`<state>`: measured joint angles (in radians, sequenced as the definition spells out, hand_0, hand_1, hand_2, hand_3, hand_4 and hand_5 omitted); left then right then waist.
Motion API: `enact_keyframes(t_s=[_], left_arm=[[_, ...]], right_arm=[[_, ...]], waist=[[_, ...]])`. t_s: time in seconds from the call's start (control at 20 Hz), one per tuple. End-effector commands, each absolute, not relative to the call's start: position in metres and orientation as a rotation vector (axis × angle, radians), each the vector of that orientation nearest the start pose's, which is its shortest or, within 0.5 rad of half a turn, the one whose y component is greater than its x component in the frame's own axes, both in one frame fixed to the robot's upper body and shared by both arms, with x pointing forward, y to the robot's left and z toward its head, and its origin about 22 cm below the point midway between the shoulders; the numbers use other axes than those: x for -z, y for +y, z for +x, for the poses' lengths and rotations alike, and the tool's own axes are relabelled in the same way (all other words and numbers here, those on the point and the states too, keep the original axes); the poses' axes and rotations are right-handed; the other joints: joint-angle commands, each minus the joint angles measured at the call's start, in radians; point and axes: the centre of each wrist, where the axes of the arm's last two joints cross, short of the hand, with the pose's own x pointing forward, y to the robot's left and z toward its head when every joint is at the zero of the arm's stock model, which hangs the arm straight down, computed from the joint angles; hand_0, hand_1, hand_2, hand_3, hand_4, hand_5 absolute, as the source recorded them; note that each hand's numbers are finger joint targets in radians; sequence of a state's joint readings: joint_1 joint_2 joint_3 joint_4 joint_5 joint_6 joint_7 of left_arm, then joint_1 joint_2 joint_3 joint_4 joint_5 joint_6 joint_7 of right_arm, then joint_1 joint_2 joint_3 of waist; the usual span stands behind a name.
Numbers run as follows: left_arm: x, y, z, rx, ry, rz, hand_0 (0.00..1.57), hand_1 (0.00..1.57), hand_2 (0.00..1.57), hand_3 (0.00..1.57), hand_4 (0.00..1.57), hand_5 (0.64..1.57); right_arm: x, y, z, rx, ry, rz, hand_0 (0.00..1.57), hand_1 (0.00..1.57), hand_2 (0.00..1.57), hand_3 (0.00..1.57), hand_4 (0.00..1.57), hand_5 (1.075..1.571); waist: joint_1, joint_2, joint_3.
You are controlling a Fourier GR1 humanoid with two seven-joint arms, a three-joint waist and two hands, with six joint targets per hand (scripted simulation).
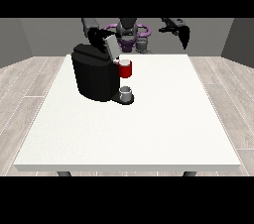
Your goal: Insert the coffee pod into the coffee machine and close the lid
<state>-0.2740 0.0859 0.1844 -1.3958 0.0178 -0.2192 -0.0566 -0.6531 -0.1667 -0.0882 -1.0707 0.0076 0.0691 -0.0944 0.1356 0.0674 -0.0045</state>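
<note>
At the view's left, a black hand [95, 34] is seen raised above the rear top of the bulky black coffee machine [93, 75], close to the grey lid [111, 45], which stands tilted up and open. Whether its fingers are curled or straight cannot be told, nor whether the lid is touched. A red thing at the machine [125, 69] is seen under the machine's head. Below it, a small grey cup-shaped thing [126, 92] stands on the machine's dark base. No readable writing is shown. At the view's right, the other black hand [183, 34] is held high above the white table [149, 134], fingers pointing downward, apparently relaxed and empty.
</note>
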Motion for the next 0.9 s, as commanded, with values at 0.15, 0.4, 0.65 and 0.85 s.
enact_keyframes(t_s=[0.15, 0.4, 0.65, 0.85], left_arm=[[-0.042, 0.275, 0.311, 0.153, -1.719, -0.075, 0.0, 0.0, 0.0, 0.0, 0.0, 1.571], [-0.028, 0.275, 0.315, 0.089, -1.658, -0.035, 0.0, 0.0, 0.0, 0.0, 0.0, 1.571], [-0.018, 0.283, 0.307, 0.09, -1.698, -0.024, 0.0, 0.0, 0.0, 0.0, 0.19, 1.571], [-0.018, 0.268, 0.307, 0.137, -1.692, -0.089, 0.0, 0.0, 0.0, 0.0, 0.12, 1.571]], right_arm=[[-0.086, -0.208, 0.399, -0.295, -1.736, 0.011, 0.0, 0.0, 0.0, 0.0, 0.0, 1.571], [-0.112, -0.177, 0.403, -0.368, -1.764, 0.047, 0.0, 0.0, 0.0, 0.0, 0.15, 1.571], [-0.115, -0.168, 0.407, -0.442, -1.773, -0.011, 0.0, 0.0, 0.0, 0.0, 0.21, 1.571], [-0.112, -0.146, 0.407, -0.481, -1.816, -0.046, 0.0, 0.0, 0.0, 0.0, 0.12, 1.571]], waist=[[-0.001, 0.017, 0.0044], [-0.032, 0.005, 0.0042], [-0.01, 0.02, 0.0042], [0.022, 0.028, 0.0043]])
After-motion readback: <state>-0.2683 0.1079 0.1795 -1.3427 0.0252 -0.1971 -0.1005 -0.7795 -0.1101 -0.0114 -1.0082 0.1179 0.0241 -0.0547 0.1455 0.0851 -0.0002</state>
